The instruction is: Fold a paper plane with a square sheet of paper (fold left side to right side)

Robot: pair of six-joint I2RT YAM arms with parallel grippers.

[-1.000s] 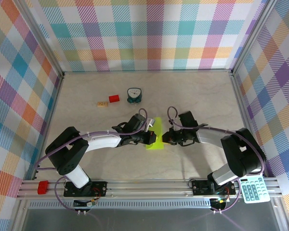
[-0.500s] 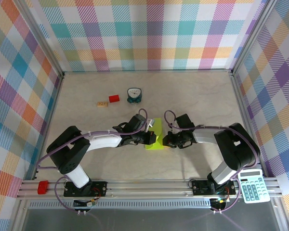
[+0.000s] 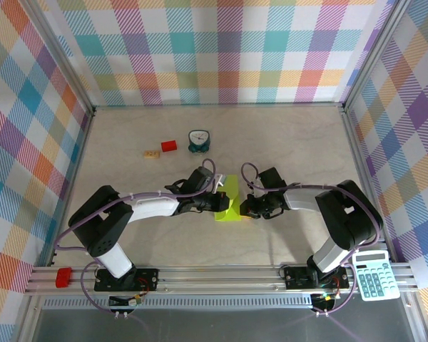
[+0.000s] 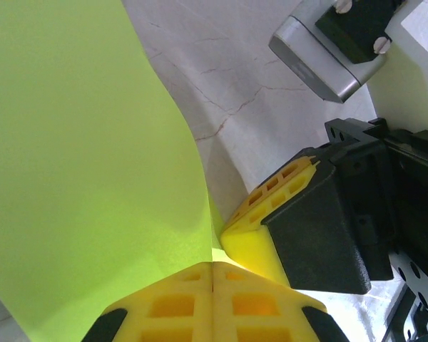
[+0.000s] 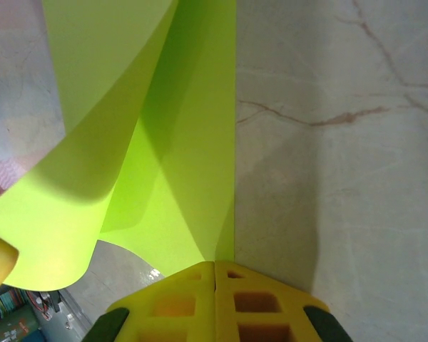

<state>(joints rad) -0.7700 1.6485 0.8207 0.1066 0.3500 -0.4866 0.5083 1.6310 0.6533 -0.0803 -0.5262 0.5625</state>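
The square sheet of paper [image 3: 231, 194] is lime yellow-green and lies partly folded at the table's middle, between both arms. One flap [image 5: 93, 142] curls up off the lower layer [image 5: 192, 178]. My left gripper [image 3: 226, 202] is shut, and the flap's edge [image 4: 93, 157] runs into the seam of its yellow fingertips [image 4: 212, 268]. My right gripper [image 3: 245, 207] is shut too. Its fingertips [image 5: 214, 265] rest on the sheet's straight right edge near the lower corner, with nothing visibly pinched. The right gripper's yellow finger [image 4: 267, 217] sits close beside the left one.
A small teal clock [image 3: 198, 140], a red block [image 3: 169, 146] and a tan block [image 3: 152, 153] stand behind the paper to the left. A calculator [image 3: 375, 278] lies at the front right by the rail, and a red tag [image 3: 63, 276] is at the front left.
The right gripper has lowered to the table at the paper's right edge. The paper's flap has risen and spread wider at the far end; the left gripper has barely moved.
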